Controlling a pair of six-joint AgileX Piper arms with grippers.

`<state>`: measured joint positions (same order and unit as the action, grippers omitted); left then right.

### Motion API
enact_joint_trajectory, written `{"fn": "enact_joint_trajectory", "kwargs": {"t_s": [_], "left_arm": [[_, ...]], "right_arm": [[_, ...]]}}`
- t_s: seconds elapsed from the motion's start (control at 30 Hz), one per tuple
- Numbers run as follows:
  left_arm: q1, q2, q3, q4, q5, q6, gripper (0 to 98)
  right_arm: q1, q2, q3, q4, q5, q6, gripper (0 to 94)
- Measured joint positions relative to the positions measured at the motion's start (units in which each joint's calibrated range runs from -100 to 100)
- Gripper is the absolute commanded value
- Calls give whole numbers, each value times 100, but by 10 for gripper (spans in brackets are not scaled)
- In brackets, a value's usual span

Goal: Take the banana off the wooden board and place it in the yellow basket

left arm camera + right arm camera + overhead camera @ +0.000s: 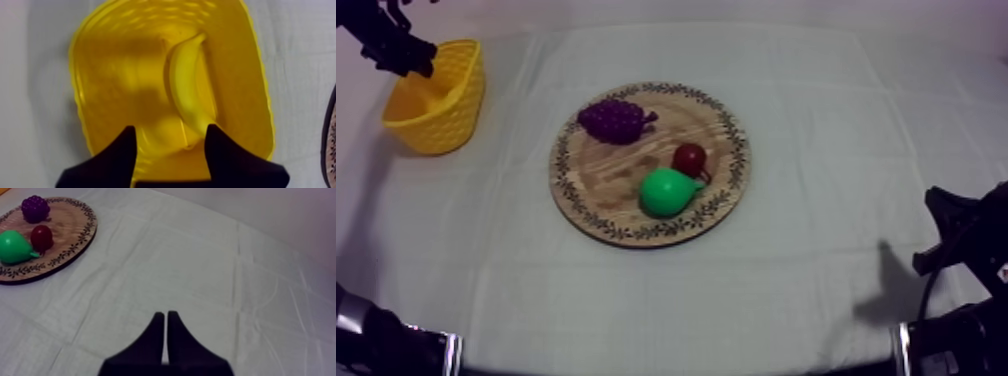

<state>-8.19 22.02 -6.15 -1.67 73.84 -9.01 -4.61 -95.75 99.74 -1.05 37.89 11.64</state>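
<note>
My left gripper (172,129) hangs over the yellow basket (100,70), fingers spread apart with nothing between them. The banana (187,85) lies inside the basket; one end comes close to a finger, and I can't tell whether they touch. My right gripper (165,314) sits above the cloth (200,263), fingers pressed together on nothing. On the wooden board (626,172) are the grapes (614,119), and the pear (666,192) just beside the small red fruit (689,158).
</note>
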Motion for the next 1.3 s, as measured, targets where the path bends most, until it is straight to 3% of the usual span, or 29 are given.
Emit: {"fn": "enact_joint_trajectory", "kwargs": {"t_s": [0.33,0.6,0.77,1.0,1.3], "left_arm": [[236,-1526,1695,-90,-1540,294,125],[751,-3274,3661,-565,-2998,962,47],[1019,-4487,4858,-702,-3678,1377,35],[1087,-6151,6534,-727,-4037,1807,16],[977,-8258,8511,-752,-4146,2017,1]], "right_arm": [[0,0,0,0,-7,3,4],[0,0,0,0,1,3,4],[0,0,0,0,1,3,4],[0,0,0,0,1,3,4],[0,0,0,0,1,3,4]]}}
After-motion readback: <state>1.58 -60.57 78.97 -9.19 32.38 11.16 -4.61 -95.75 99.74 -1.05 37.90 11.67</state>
